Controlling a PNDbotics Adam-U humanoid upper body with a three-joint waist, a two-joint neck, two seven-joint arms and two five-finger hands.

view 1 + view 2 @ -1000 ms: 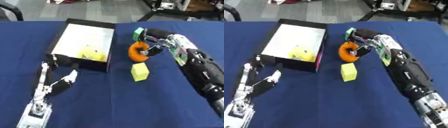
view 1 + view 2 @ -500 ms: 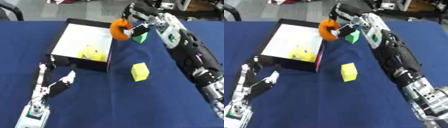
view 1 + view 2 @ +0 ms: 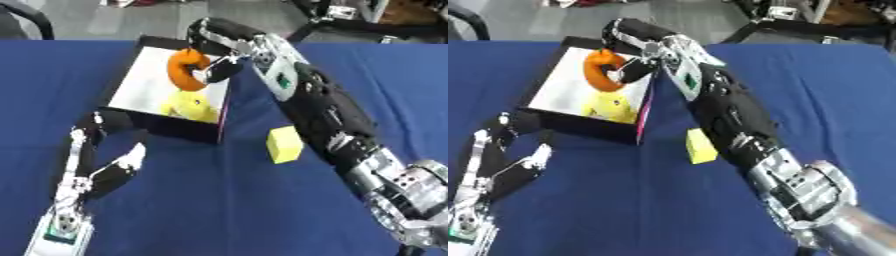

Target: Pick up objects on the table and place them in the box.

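Note:
An orange hangs over the open box [image 3: 145, 83], with my right hand [image 3: 217, 44] shut on it from above. Inside the box lies a yellow toy [image 3: 191, 105] near its front right corner. A yellow block [image 3: 284, 144] stands on the blue table to the right of the box, beside my right forearm. My left hand [image 3: 98, 170] is held open at the lower left, fingers up, just in front of the box's near wall. The green object seen earlier is hidden behind my right arm.
The blue cloth covers the whole table [image 3: 210, 210]. Grey floor and dark equipment legs [image 3: 350, 15] lie beyond the far edge. A dark chair arc [image 3: 26, 15] shows at the upper left corner.
My right hand has carried the orange leftward from above the box's right wall to over the box interior. The left hand has stayed in place.

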